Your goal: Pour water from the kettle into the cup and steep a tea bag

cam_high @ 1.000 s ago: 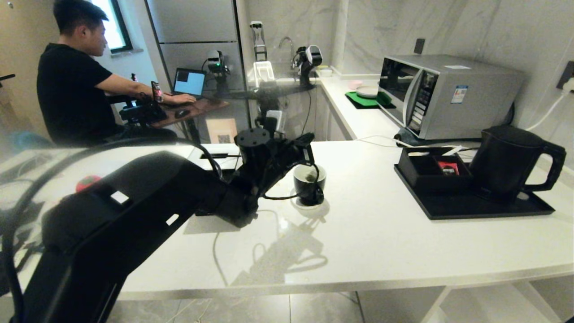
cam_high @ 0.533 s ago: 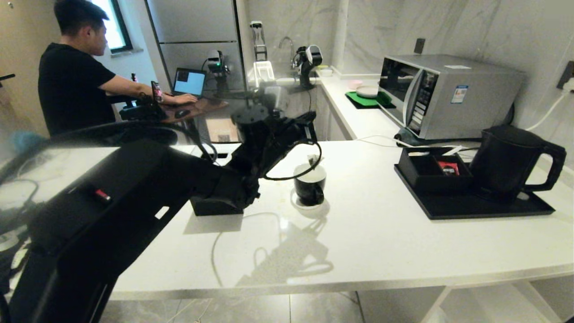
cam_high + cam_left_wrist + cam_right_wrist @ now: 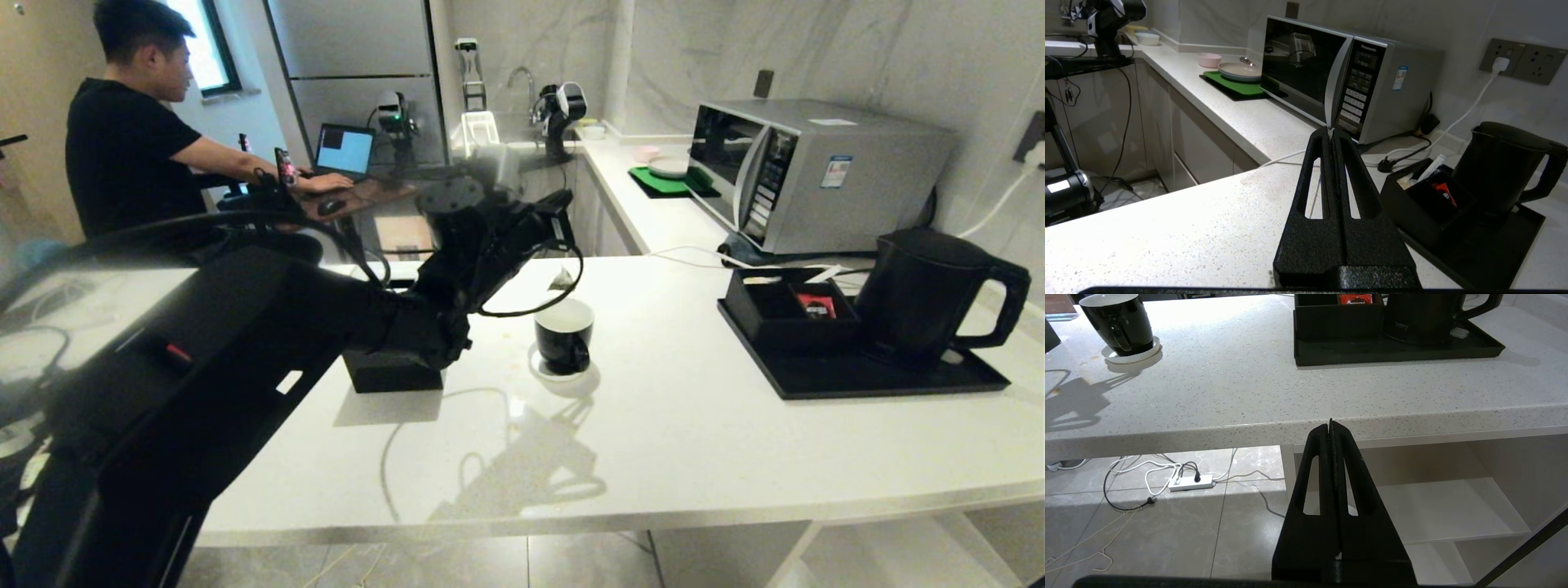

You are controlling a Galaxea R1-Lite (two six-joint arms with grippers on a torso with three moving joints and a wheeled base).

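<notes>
Person (image 3: 131,139) in a black shirt sits at far left at a desk with a laptop (image 3: 344,149). Left gripper (image 3: 563,214) is raised above and just behind the cup (image 3: 564,336); its jaws are pressed together, and the tea bag (image 3: 561,281) hangs below the tip, over the cup's white inside and clear of the rim. Whether the string is pinched between the jaws cannot be told. A black tissue box (image 3: 392,369) stands on the counter (image 3: 694,441) beneath the left arm. The cup rests on a small white coaster (image 3: 540,371) near the counter's middle. To the right lies a black tray (image 3: 857,376), well apart from the cup; it carries an open black box (image 3: 784,314) with a red packet (image 3: 815,305) inside and, just beside it, the kettle (image 3: 931,294), upright, its handle turned right. A microwave (image 3: 808,171) stands behind the tray. Right gripper (image 3: 1331,426) sits below the counter's front edge, jaws fully closed and empty.
</notes>
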